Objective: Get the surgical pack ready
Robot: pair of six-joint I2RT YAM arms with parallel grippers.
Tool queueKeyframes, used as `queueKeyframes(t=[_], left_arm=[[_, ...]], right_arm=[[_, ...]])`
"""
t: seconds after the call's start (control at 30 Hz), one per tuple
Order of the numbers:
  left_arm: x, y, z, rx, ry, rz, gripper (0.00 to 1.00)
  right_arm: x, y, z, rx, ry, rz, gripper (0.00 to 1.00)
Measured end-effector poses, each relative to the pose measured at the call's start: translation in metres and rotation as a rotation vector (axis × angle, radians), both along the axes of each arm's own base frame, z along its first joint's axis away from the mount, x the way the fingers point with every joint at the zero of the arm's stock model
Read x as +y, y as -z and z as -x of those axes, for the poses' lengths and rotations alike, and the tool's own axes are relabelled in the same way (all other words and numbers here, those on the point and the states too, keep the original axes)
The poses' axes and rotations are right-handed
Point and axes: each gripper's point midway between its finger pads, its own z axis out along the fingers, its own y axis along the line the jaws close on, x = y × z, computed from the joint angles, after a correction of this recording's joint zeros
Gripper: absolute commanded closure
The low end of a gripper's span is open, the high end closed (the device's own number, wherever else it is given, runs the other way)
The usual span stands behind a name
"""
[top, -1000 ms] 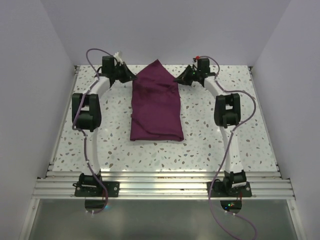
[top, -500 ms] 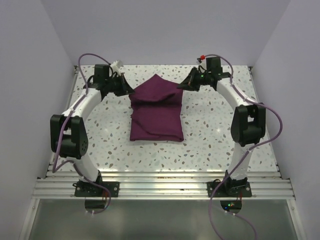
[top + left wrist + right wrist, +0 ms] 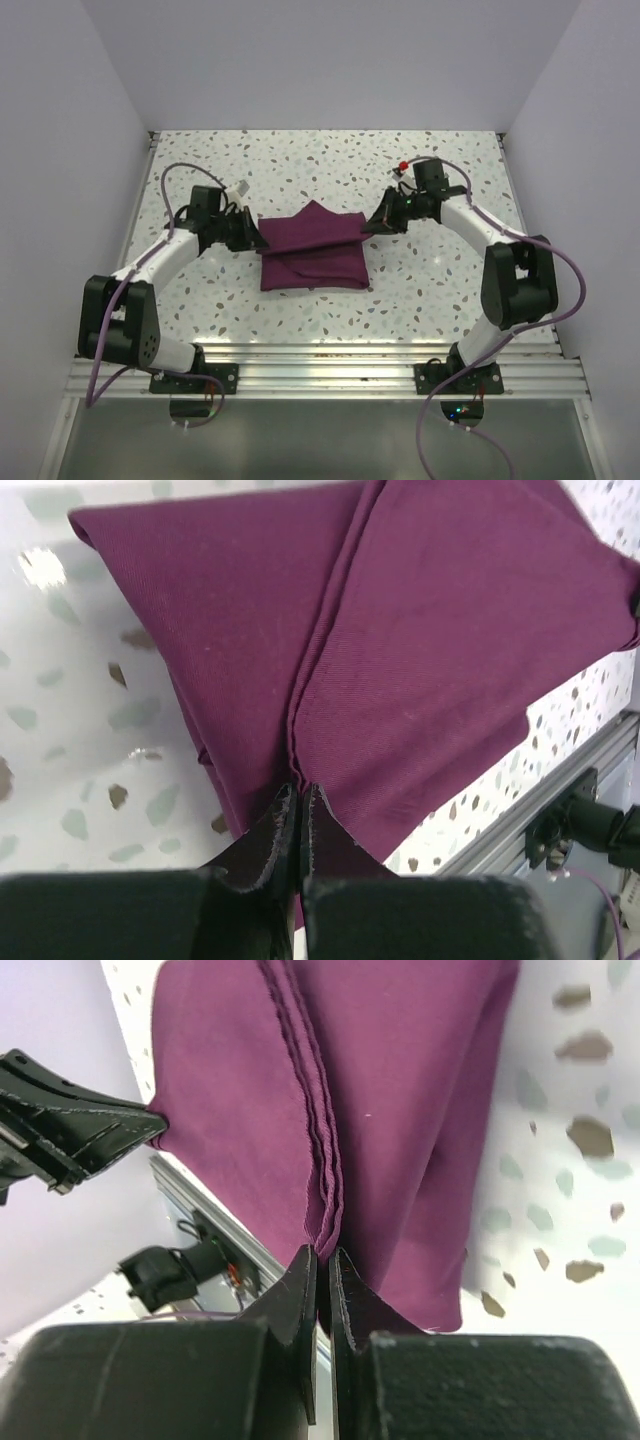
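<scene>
Speckled table (image 3: pixel 420 290) bears the surgical pack (image 3: pixel 312 255) at its middle, half folded. The left gripper (image 3: pixel 258 240) and right gripper (image 3: pixel 366 228) each clamp one raised corner, likely to fold it evenly.

A lab test booth: plain walls (image 3: pixel 320 60) around a speckled table (image 3: pixel 330 165), aluminium mounting rail (image 3: pixel 320 375)
</scene>
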Motion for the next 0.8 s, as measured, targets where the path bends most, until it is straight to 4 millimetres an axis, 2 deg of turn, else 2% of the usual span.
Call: queueKeyframes(t=[0.13, 0.3, 0.33, 0.37, 0.4, 0.43, 0.47, 0.5, 0.53, 0.6, 0.63, 0.7, 0.8], left_arm=[[-0.005, 0.026, 0.027, 0.064, 0.025, -0.01, 1.0], [-0.006, 0.036, 0.036, 0.077, 0.037, -0.011, 1.0], [-0.006, 0.037, 0.037, 0.074, 0.038, -0.012, 0.97], [-0.006, 0.037, 0.038, 0.073, 0.041, -0.012, 0.92], [-0.006, 0.037, 0.039, 0.069, 0.045, -0.015, 0.79], [-0.006, 0.038, 0.04, 0.063, 0.053, -0.019, 0.71], [-0.005, 0.038, 0.042, 0.063, 0.056, -0.025, 0.63], [-0.004, 0.038, 0.043, 0.06, 0.059, -0.031, 0.52], [-0.003, 0.036, 0.043, 0.054, 0.061, -0.038, 0.48], [0.0, 0.033, 0.045, 0.043, 0.054, -0.054, 0.4], [0.002, 0.03, 0.046, 0.045, 0.044, -0.065, 0.39], [0.005, 0.021, 0.044, 0.031, 0.03, -0.081, 0.39], [0.011, -0.003, 0.029, -0.026, -0.012, -0.114, 0.39]], right_arm=[[-0.004, 0.022, 0.028, 0.046, -0.024, 0.024, 1.0], [-0.011, 0.053, 0.054, 0.105, -0.053, 0.065, 1.0], [-0.012, 0.057, 0.058, 0.113, -0.06, 0.071, 0.98], [-0.013, 0.062, 0.062, 0.123, -0.07, 0.079, 0.95], [-0.014, 0.065, 0.065, 0.131, -0.08, 0.085, 0.9], [-0.014, 0.066, 0.067, 0.132, -0.093, 0.091, 0.79], [-0.015, 0.067, 0.068, 0.128, -0.103, 0.099, 0.7], [-0.017, 0.068, 0.069, 0.123, -0.111, 0.112, 0.63], [-0.019, 0.066, 0.068, 0.108, -0.116, 0.132, 0.49], [-0.023, 0.058, 0.059, 0.04, -0.117, 0.171, 0.32], [-0.023, 0.048, 0.051, -0.011, -0.113, 0.185, 0.23], [-0.022, 0.02, 0.029, -0.134, -0.098, 0.19, 0.16], [-0.008, -0.022, -0.01, -0.288, -0.097, 0.167, 0.14]])
